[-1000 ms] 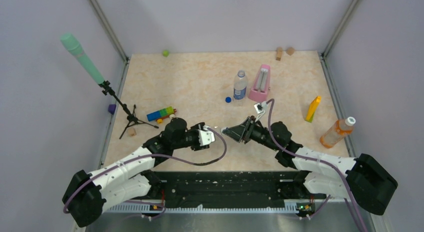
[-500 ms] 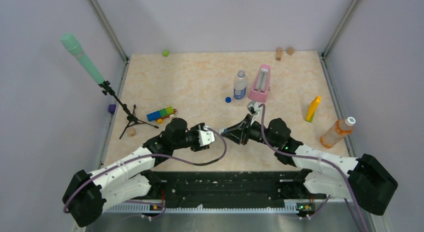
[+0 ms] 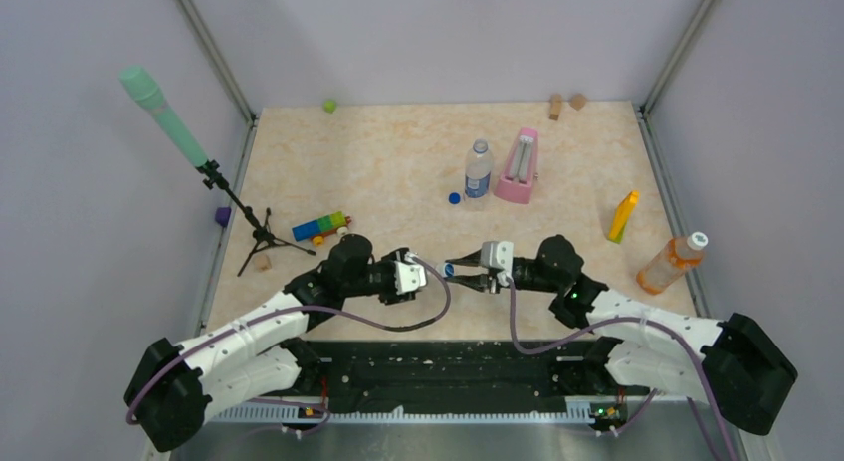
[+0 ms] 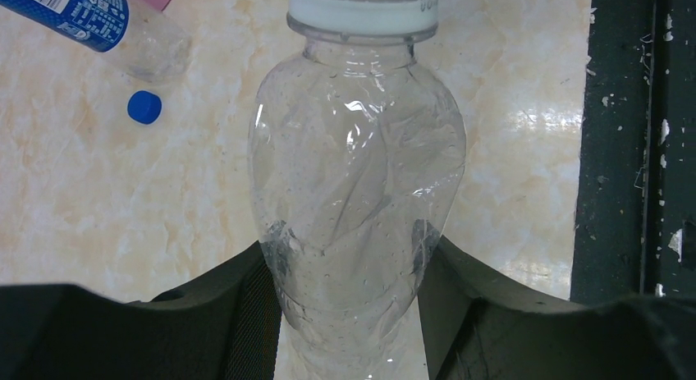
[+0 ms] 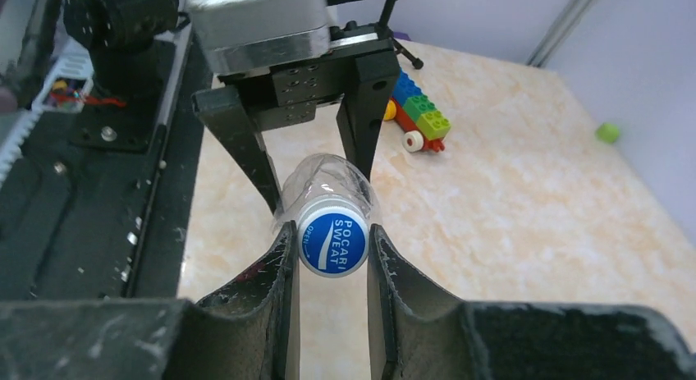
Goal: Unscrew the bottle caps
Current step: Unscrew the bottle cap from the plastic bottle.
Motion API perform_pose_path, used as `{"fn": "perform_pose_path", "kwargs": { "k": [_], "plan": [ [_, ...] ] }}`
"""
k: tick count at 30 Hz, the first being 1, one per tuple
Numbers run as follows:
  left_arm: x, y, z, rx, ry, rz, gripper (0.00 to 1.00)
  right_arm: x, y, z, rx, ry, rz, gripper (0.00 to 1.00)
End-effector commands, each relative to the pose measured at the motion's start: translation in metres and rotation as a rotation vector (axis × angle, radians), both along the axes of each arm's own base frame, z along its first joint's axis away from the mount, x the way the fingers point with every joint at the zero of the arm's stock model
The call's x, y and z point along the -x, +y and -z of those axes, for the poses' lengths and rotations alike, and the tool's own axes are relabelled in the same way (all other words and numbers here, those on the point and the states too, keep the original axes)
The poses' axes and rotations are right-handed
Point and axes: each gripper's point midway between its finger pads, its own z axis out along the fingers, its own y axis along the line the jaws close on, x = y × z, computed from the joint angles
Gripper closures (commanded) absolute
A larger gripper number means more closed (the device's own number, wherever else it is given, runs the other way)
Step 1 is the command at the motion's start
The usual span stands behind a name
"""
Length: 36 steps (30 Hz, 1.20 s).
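My left gripper (image 4: 349, 265) is shut on the body of a plain clear bottle (image 4: 357, 167), which it holds level above the table's near middle. The bottle's white cap (image 5: 332, 236) has a blue printed top and points at my right gripper (image 5: 332, 232), which is shut on it. In the top view the two grippers meet nose to nose, left gripper (image 3: 426, 273) and right gripper (image 3: 450, 270). A blue-label bottle (image 3: 479, 170) stands uncapped farther back, with a dark blue cap (image 3: 454, 197) loose beside it. An orange bottle (image 3: 669, 264) stands at the right with its white cap (image 3: 698, 241) on.
A pink metronome (image 3: 519, 166) stands next to the blue-label bottle. A yellow object (image 3: 623, 216) is at the right, a toy brick car (image 3: 320, 226) and a microphone tripod (image 3: 254, 232) at the left. Small blocks (image 3: 555, 106) and a green cube (image 3: 329, 106) lie along the back edge.
My right gripper has rolled its wrist, stayed at the bottle's end and closed its open fingers on the cap. The left arm and bottle have stayed still.
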Motion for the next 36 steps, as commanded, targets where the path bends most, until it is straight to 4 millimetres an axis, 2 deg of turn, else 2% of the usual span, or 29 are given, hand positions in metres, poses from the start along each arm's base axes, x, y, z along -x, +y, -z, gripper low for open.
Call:
{"fn": "perform_pose_path", "kwargs": {
  "k": [1, 4, 5, 6, 7, 8, 11, 13, 16, 19, 24, 28, 31, 34, 36],
  "plan": [
    [-0.002, -0.015, -0.044, 0.147, -0.053, 0.025, 1.00, 0.006, -0.004, 0.018, 0.103, -0.285, -0.088, 1.00],
    [-0.002, -0.014, -0.045, 0.148, -0.054, 0.020, 1.00, 0.001, -0.005, 0.011, 0.077, -0.317, -0.054, 1.00],
    [-0.003, -0.013, -0.044, 0.145, -0.056, 0.015, 1.00, -0.004, -0.005, 0.005, 0.046, -0.303, -0.017, 0.97],
    [-0.004, -0.012, -0.043, 0.138, -0.057, 0.008, 1.00, -0.007, -0.007, 0.000, 0.007, -0.272, 0.020, 0.87],
    [-0.005, -0.011, -0.042, 0.132, -0.060, 0.001, 1.00, -0.011, -0.010, -0.007, -0.048, -0.224, 0.072, 0.62],
    [-0.007, -0.010, -0.041, 0.125, -0.064, -0.005, 1.00, -0.014, -0.013, -0.015, -0.110, -0.160, 0.117, 0.50],
    [-0.010, -0.007, -0.034, 0.102, -0.080, -0.017, 1.00, -0.020, -0.022, -0.034, -0.261, -0.005, 0.205, 0.39],
    [-0.013, -0.006, -0.032, 0.095, -0.086, -0.029, 1.00, -0.017, -0.025, -0.047, -0.358, 0.125, 0.215, 0.27],
    [-0.014, -0.006, -0.033, 0.091, -0.092, -0.035, 1.00, -0.020, -0.032, -0.064, -0.509, 0.362, 0.248, 0.22],
    [-0.017, -0.005, -0.034, 0.090, -0.104, -0.045, 1.00, -0.026, -0.032, -0.063, -0.572, 0.629, 0.291, 0.23],
    [-0.019, -0.005, -0.037, 0.095, -0.116, -0.052, 1.00, -0.038, -0.036, -0.042, -0.627, 0.922, 0.398, 0.36],
    [-0.021, -0.004, -0.037, 0.087, -0.120, -0.057, 1.00, -0.024, -0.021, -0.050, -0.644, 1.028, 0.281, 0.35],
    [-0.019, -0.005, -0.037, 0.089, -0.115, -0.052, 1.00, -0.023, -0.012, -0.056, -0.654, 1.055, 0.259, 0.34],
    [-0.018, -0.005, -0.037, 0.091, -0.113, -0.049, 1.00, -0.025, 0.000, -0.051, -0.617, 1.081, 0.287, 0.34],
    [-0.018, -0.004, -0.036, 0.091, -0.111, -0.048, 1.00, -0.026, 0.004, -0.047, -0.593, 1.081, 0.296, 0.40]
  ]
}}
